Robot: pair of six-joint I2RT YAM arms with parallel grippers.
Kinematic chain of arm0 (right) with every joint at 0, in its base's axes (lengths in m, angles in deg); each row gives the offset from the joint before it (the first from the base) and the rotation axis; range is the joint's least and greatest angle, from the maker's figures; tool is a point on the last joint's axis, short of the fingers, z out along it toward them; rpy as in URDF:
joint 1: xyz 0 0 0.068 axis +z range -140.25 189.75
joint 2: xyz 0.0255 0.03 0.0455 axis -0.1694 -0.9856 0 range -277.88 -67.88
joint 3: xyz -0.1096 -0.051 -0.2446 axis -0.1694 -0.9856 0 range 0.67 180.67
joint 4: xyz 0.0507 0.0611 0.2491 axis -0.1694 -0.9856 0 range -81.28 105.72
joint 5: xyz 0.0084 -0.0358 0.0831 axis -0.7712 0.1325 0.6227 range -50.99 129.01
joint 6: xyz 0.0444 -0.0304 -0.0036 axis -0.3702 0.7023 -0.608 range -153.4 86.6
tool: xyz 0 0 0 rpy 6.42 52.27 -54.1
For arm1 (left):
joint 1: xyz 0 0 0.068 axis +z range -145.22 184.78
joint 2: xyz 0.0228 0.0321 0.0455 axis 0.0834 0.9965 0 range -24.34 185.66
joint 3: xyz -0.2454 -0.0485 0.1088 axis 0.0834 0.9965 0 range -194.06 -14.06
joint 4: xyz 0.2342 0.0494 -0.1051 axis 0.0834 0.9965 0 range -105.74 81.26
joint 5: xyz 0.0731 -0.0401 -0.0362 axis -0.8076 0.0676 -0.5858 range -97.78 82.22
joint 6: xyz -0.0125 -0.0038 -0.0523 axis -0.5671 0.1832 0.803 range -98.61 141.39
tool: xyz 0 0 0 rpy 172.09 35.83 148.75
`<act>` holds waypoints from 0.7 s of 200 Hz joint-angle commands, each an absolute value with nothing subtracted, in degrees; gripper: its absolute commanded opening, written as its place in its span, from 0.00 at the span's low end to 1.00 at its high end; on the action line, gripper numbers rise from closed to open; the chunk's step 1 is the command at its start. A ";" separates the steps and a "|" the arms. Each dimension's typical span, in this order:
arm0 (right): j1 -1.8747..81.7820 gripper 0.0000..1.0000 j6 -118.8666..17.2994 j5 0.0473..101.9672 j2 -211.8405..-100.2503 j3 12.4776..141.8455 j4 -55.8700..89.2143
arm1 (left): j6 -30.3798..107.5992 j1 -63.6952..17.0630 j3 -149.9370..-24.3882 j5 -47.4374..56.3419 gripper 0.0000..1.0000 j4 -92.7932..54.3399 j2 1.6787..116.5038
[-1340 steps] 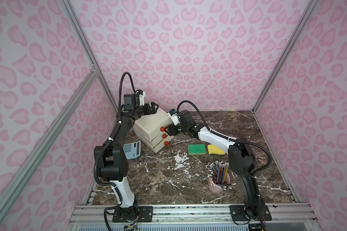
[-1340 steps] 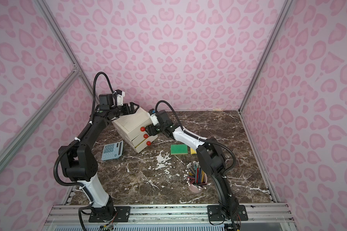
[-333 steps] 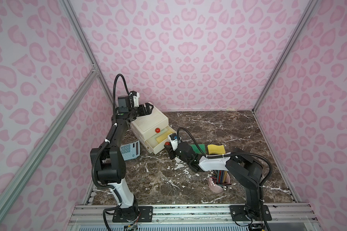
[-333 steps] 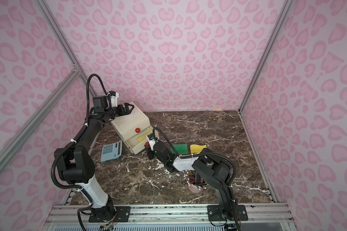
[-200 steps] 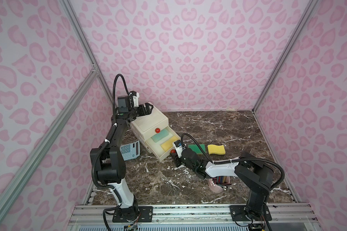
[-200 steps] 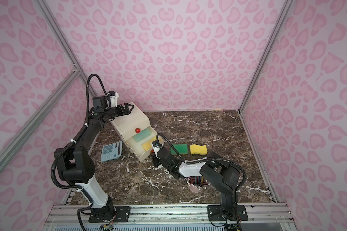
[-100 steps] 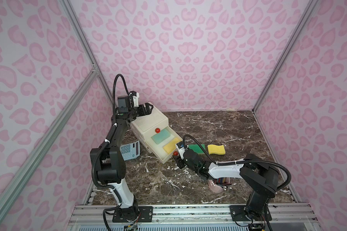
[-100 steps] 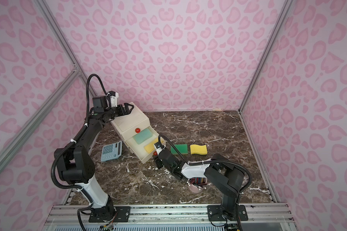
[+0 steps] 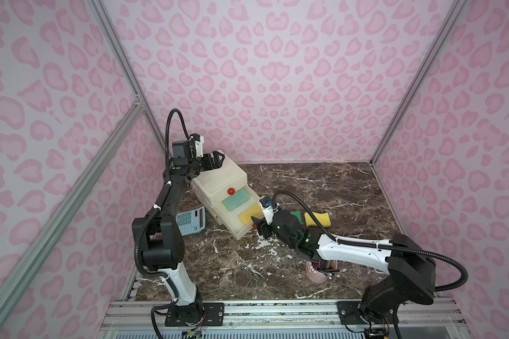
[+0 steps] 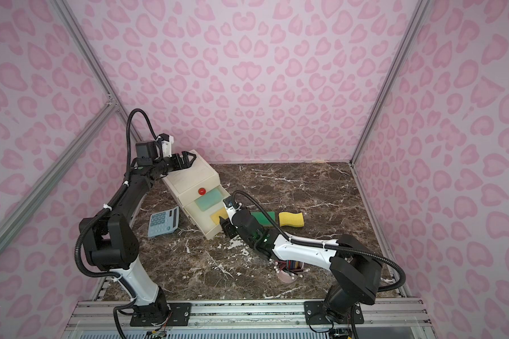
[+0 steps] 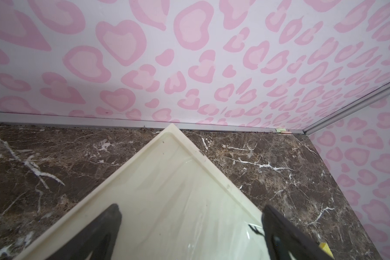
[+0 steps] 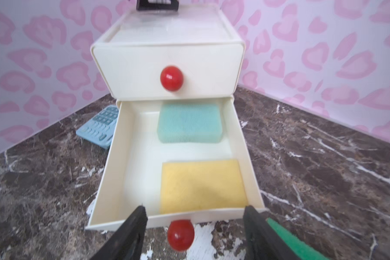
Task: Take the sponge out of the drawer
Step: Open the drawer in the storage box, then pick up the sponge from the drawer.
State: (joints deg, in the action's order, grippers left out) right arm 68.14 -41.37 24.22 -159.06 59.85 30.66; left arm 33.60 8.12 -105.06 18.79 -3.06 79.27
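A cream drawer cabinet (image 9: 218, 179) stands at the back left. Its lower drawer (image 12: 122, 157) is pulled out. Inside lie a teal sponge (image 12: 189, 123) toward the back and a yellow sponge (image 12: 203, 186) at the front; both top views show them too, the teal sponge (image 9: 235, 201) and the yellow one (image 10: 216, 217). My right gripper (image 12: 194, 208) is open at the drawer's front. The drawer's red knob (image 12: 180, 234) sits between its fingers, untouched. My left gripper (image 11: 191, 206) is open over the cabinet's top (image 11: 173, 180), at its back corner.
On the marble table, a green sponge (image 9: 297, 215) and another yellow sponge (image 9: 316, 218) lie right of the drawer. A blue calculator (image 9: 190, 224) lies left of it. A pink cup of pencils (image 9: 321, 270) stands under my right forearm. The upper drawer's knob (image 12: 171, 78) faces my right gripper.
My right gripper pulled the lower drawer out by its knob, then opened and let the knob go. The left arm has stayed still on the cabinet.
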 commanded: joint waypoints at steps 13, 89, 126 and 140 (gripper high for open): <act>65.92 0.67 -37.82 29.11 -166.31 73.98 16.71 | 34.38 8.21 -104.28 18.61 1.00 -0.27 78.68; 64.16 0.52 -39.65 37.55 -181.18 89.61 7.07 | 33.85 8.43 -103.71 17.62 1.00 -0.09 78.14; 62.74 0.52 -42.41 39.57 -182.94 87.24 15.19 | 34.28 8.56 -103.71 18.15 1.00 -0.45 78.87; 62.06 0.52 -44.80 41.06 -183.98 88.04 17.16 | 34.23 8.65 -103.54 18.00 1.00 -0.45 78.80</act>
